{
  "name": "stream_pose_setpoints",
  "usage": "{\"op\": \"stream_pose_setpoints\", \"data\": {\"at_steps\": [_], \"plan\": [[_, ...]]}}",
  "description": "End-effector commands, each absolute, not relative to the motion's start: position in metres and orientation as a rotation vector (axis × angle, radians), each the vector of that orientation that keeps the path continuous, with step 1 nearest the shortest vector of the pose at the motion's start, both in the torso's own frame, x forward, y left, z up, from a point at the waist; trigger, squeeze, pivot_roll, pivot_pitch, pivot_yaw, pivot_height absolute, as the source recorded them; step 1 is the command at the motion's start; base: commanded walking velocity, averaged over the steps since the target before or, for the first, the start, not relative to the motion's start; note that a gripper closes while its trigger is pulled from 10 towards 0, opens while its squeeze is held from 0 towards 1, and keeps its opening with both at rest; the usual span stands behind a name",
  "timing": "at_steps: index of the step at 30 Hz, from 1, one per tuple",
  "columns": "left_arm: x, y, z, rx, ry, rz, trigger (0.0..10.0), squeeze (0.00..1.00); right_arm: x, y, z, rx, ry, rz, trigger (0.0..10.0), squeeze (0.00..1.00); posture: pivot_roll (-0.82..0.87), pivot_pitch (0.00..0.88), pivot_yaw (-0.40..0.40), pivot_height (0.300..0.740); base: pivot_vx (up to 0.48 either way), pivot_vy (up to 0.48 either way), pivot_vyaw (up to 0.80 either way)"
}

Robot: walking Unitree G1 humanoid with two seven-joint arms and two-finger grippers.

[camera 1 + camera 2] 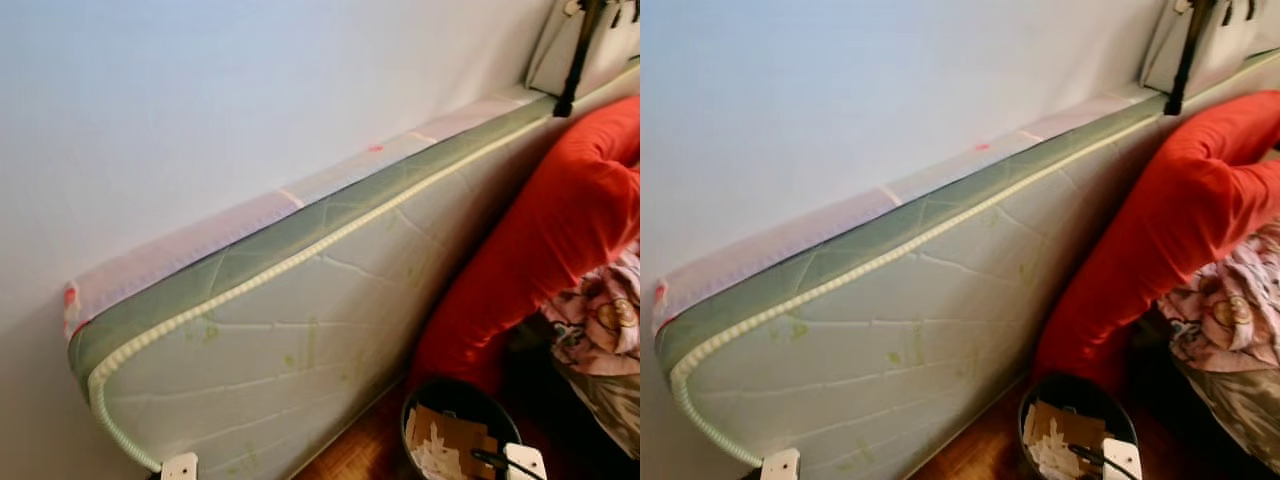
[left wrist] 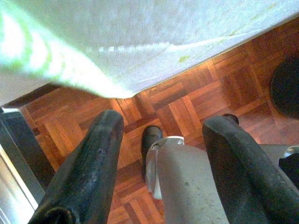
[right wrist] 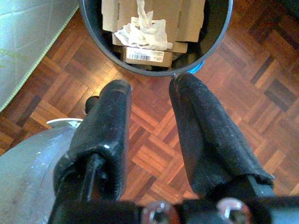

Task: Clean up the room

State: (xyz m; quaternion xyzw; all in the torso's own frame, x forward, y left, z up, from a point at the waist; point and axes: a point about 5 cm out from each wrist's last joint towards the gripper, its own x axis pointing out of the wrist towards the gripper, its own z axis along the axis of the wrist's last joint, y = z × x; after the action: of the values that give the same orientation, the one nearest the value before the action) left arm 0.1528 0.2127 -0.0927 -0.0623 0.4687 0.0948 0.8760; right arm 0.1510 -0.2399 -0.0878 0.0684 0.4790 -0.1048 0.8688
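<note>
Right wrist view has my right gripper spread empty above the parquet floor near the bin holding cardboard and probably paper, left gripper also spread, tidying seemingly unfinished.

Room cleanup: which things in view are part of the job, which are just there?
Job:
bin holding cardboard and crumpled paper
left tool, open, empty
right tool, open, empty

Just there:
mattress on edge against the wall
red cushion
patterned cloth
wood floor
</note>
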Motion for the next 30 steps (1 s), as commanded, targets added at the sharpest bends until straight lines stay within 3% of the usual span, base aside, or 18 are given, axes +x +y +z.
{"op": "stream_pose_setpoints", "data": {"at_steps": [1,10,19,22,30], "plan": [[0.163,0.209,-0.09,-0.008,1.005,0.102,10.0,0.0,0.198,-0.219,-0.072,0.15,0.934,-0.095,10.0,0.0,0.11,0.041,-0.05,0.74,0.0,0.0,0.0],[0.16,0.229,-0.087,0.0,1.005,0.119,10.0,0.0,0.197,-0.22,-0.071,0.147,0.933,-0.096,10.0,0.0,0.11,0.037,-0.052,0.74,0.0,-0.196,0.0],[0.162,0.193,-0.093,-0.018,1.019,0.092,10.0,0.0,0.198,-0.22,-0.072,0.157,0.946,-0.093,10.0,0.0,0.1,0.057,-0.057,0.74,0.0,-0.299,-0.22],[0.169,0.2,-0.089,-0.017,0.998,0.097,10.0,0.0,0.198,-0.22,-0.071,0.149,0.949,-0.087,10.0,0.0,0.1,0.062,-0.059,0.74,0.0,-0.315,-0.74],[0.162,0.236,-0.084,-0.012,0.998,0.132,10.0,0.0,0.199,-0.22,-0.07,0.155,0.932,-0.096,10.0,0.0,0.1,0.071,-0.059,0.74,0.0,-0.314,0.0]]}}
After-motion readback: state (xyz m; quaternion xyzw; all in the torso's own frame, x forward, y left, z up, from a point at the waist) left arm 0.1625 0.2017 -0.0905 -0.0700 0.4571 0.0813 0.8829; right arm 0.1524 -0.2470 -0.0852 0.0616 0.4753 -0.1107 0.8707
